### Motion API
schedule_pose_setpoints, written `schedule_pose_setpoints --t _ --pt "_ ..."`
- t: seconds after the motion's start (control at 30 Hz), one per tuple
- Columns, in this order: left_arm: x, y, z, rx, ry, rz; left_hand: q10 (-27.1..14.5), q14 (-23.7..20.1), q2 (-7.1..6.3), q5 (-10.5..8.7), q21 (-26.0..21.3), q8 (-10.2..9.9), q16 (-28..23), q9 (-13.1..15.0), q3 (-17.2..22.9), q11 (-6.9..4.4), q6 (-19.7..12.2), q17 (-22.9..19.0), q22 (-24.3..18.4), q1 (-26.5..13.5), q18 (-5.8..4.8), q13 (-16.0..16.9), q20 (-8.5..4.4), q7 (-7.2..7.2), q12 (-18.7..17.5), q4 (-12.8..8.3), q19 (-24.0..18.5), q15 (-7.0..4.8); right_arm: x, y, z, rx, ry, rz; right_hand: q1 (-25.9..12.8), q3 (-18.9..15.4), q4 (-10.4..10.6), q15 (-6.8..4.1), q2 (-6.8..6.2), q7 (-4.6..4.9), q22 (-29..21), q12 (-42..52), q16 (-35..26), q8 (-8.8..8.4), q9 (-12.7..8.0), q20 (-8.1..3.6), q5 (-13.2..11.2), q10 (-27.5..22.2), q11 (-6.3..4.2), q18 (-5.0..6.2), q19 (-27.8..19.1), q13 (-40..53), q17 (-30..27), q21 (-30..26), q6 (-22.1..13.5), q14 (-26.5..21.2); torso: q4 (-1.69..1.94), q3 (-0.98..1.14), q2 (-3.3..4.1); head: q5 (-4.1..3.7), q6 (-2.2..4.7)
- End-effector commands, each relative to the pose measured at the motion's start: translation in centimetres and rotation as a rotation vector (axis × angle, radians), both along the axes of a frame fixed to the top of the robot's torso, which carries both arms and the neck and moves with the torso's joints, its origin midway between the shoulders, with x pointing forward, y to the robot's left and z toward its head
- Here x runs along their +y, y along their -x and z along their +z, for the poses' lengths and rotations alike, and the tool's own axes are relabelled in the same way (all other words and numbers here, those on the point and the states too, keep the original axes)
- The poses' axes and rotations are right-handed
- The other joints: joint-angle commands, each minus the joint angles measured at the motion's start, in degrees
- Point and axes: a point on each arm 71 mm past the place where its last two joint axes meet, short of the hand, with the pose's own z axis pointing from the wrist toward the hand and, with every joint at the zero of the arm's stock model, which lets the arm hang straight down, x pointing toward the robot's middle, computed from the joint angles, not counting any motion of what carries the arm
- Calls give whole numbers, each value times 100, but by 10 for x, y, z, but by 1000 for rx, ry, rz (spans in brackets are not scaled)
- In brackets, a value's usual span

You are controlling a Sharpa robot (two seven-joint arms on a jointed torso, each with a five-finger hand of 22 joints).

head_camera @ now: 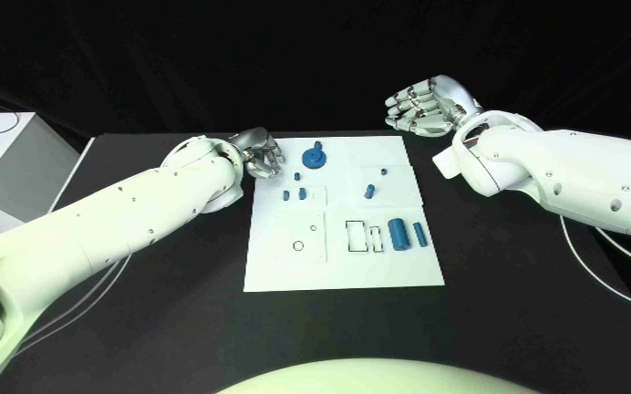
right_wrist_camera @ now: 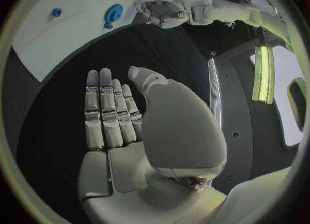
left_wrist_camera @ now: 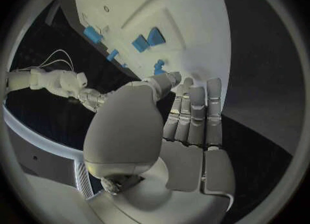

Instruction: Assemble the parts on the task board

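The task board is lying nearest me, with blue parts resting across it. My left hand is hovering at its far left corner beside the round blue part; my wrist camera is showing those fingers straight, together, empty. Farther off, my right hand is hanging over bare table, fingers likewise straight, holding nothing.

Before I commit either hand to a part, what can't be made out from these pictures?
- Head view: the left hand overlaps the task board at its far left corner; what lies under it is hidden.
- Head view: the small blue parts are too small to tell their shapes.
- Right wrist view: the right hand blocks the near table, and the circle's rim cuts off the board.
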Motion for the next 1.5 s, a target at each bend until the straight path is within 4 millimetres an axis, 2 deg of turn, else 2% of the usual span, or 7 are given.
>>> schedule_pose_setpoints --t 0.03,0.23,0.37,0.57,1.13,1.33,1.5 --pt "11 -2 17 -20 282 54 -140 -148 29 2 -186 36 -204 -32 -23 34 -62 -165 -117 -49 64 23 33 25 64 36 -65 27 1 0 -4 -8 198 86 36 -16 -111 -177 -6 -74 164 73 233 65 12 -229 -42 343 -129 33 376 5 200 322 167 428 5 -1 -14 -71 51" --pt "31 3 39 7 523 77 -226 -111 -17 -18 -409 91 -224 -51 -299 68 -87 -198 -275 -340 64 57 95 58 193 299 -22 84 -6 2 -5 -52 405 117 -71 -143 -236 -449 0 -194 765 -113 1196 120 7 -608 -27 748 -316 -2 1117 2 923 1310 483 1402 22 -6 -49 -117 88" --pt "42 11 48 28 615 76 -264 -113 -40 -17 -485 106 -225 -59 -395 80 -102 -204 -331 -391 65 61 103 58 223 379 7 86 -9 4 -7 -77 540 133 -204 145 -186 -551 -81 -303 1394 -200 3107 91 11 -692 -37 989 -435 2 1415 21 2284 2166 629 1490 43 -18 -84 -159 76" --pt "53 31 53 91 798 90 -339 -117 -112 -48 -680 168 -207 -79 -784 92 -119 -213 -483 -513 64 85 122 73 347 696 128 106 -5 6 -12 -113 740 132 -424 368 -27 -564 -328 -369 4618 -203 5924 31 86 -673 -106 913 -452 -429 2115 22 4948 4943 500 1574 55 -39 -115 -139 51" --pt "66 59 55 122 999 108 -431 -139 -69 -39 -808 214 -188 -102 -1121 104 -142 -221 -578 -501 63 102 127 81 449 1007 211 116 17 4 -39 -60 880 149 -575 -398 -19 -476 -295 -497 5218 -204 6582 -135 140 -569 -152 159 -362 -464 2037 5 5370 5449 133 1465 59 -48 -83 -224 111" --pt "67 61 57 120 1010 106 -439 -140 -65 -36 -814 216 -187 -104 -1137 105 -145 -221 -583 -480 63 103 127 82 455 1016 217 116 21 2 -50 -10 902 161 -63 -2185 686 -407 -25 -645 5324 -182 6727 -185 115 -487 -291 -151 -298 -450 1954 14 5287 5482 -130 1418 58 -40 -87 -233 86" --pt "66 63 58 121 1013 103 -446 -138 -64 -36 -818 217 -184 -106 -1149 105 -148 -221 -586 -467 63 103 126 82 458 1021 221 116 22 2 -55 3 904 160 109 -2403 971 -405 -10 -653 5306 -182 6756 -176 120 -483 -327 -173 -290 -440 1940 15 5273 5452 -156 1412 58 -40 -80 -220 69"
